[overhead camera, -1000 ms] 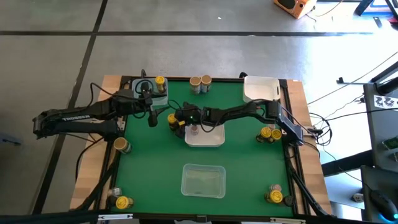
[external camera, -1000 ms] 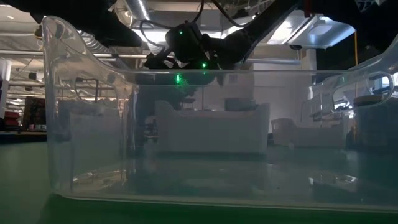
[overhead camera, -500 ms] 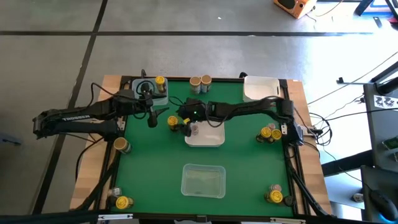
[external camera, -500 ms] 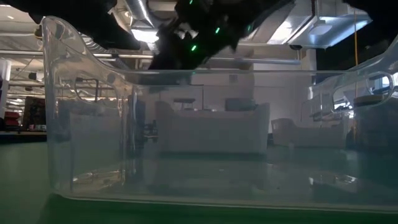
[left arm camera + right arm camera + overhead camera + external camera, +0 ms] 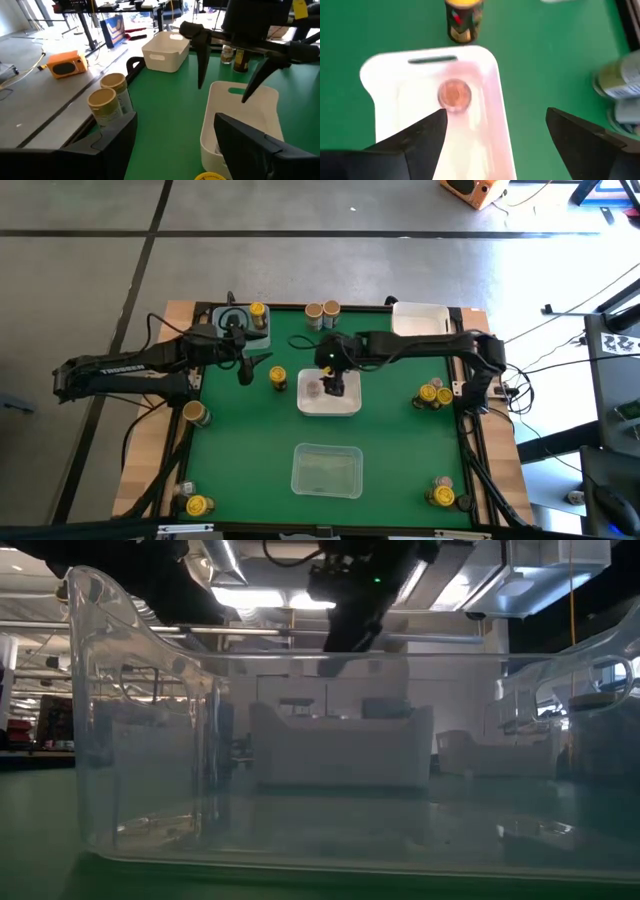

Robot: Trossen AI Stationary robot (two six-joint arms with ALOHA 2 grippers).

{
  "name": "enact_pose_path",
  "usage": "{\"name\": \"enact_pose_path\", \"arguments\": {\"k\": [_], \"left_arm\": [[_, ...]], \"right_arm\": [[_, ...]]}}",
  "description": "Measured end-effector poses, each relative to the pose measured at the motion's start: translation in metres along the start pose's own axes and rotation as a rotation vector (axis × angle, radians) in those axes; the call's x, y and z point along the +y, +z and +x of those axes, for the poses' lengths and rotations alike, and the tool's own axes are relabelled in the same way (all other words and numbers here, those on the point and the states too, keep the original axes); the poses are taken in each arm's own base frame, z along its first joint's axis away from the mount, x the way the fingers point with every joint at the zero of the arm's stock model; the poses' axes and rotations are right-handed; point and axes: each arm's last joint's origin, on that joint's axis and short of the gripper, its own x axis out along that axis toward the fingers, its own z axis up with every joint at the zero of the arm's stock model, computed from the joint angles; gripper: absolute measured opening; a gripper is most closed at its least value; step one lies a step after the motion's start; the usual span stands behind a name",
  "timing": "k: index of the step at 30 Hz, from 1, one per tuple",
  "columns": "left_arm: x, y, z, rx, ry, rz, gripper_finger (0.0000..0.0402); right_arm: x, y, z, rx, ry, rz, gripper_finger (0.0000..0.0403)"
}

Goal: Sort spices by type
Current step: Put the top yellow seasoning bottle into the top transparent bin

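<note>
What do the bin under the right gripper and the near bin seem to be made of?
The white bin under the right gripper looks like opaque, smooth plastic: moulded rounded corners and a slot handle. The clear bin near the front looks like transparent glossy plastic: the green mat shows through, and its walls catch reflections in the low view.

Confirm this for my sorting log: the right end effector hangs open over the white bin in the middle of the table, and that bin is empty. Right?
Not quite. The right end effector does hang open over the white bin, but the bin is not empty: the right wrist view shows one jar with a pinkish-brown lid standing in it.
</note>
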Motion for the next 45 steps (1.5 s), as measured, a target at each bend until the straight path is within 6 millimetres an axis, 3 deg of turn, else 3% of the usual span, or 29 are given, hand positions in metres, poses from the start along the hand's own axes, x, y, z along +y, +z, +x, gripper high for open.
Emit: {"name": "enact_pose_path", "arguments": {"k": [10,17,23,31,36,45], "left_arm": [[-0.011,-0.003,0.011,0.034,-0.061,0.024,0.0263],[-0.035,-0.004,0.023,0.021,-0.218,0.126,0.0263],[-0.043,-0.001,0.021,-0.007,-0.248,0.087,0.0263],[-0.047,-0.01,0.022,0.104,-0.264,-0.036,0.0263],[-0.046,-0.027,0.029,0.255,-0.17,-0.007,0.0263],[-0.049,-0.04,0.047,0.34,-0.105,0.026,0.0263]], "right_arm": [[0.001,-0.052,-0.013,0.076,-0.11,0.033,0.0337],[0.0,-0.09,-0.029,-0.104,-0.161,0.089,0.0337],[0.0,-0.112,-0.036,-0.199,-0.162,0.105,0.0337],[0.002,-0.124,-0.025,-0.243,-0.152,0.104,0.0337],[0.002,-0.125,-0.022,-0.289,-0.154,0.092,0.0337],[0.002,-0.126,-0.022,-0.286,-0.155,0.085,0.0337]]}}
